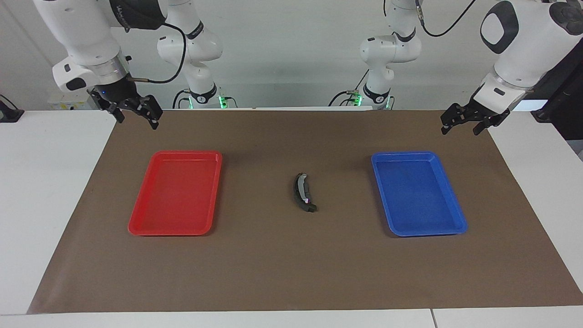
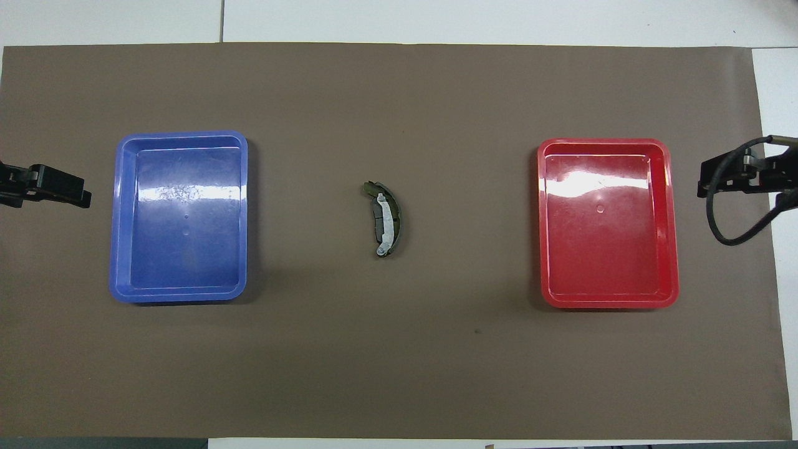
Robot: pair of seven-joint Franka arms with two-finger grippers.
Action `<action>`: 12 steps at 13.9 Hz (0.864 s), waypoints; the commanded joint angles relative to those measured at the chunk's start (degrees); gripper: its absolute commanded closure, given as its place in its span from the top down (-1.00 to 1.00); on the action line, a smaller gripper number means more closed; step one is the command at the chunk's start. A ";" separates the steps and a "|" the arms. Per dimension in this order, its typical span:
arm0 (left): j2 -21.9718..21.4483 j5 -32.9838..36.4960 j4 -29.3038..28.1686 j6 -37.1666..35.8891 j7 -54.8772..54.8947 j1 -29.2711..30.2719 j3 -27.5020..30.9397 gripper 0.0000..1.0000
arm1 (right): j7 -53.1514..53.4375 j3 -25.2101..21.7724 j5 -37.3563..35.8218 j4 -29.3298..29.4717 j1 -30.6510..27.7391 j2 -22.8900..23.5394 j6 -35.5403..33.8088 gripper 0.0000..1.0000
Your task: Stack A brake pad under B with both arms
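Observation:
B, the dark crescent with a silver band, lies at the middle of the brown mat between the two trays. A dark edge shows under its outer curve, which I take for the A brake pad; I cannot tell it apart as a separate piece. My right gripper hangs open and empty over the mat's edge at the right arm's end. My left gripper hangs open and empty over the mat's edge at the left arm's end. Neither touches anything.
A red tray lies toward the right arm's end of the mat, with nothing in it. A blue tray lies toward the left arm's end, also holding nothing. The brown mat covers most of the white table.

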 commanded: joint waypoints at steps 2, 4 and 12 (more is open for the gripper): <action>-1.49 2.26 -2.13 3.58 0.10 0.38 -0.66 1.00 | -4.54 7.08 0.80 -2.00 -9.72 -1.75 -0.39 1.00; -1.49 2.26 -2.13 3.50 0.28 0.47 -0.66 1.00 | -4.48 7.99 0.81 -2.27 -10.63 -1.84 0.05 1.00; -1.58 2.17 -2.13 2.79 0.19 0.65 -0.66 1.00 | -4.47 8.34 0.89 0.01 -10.02 -0.26 0.85 1.00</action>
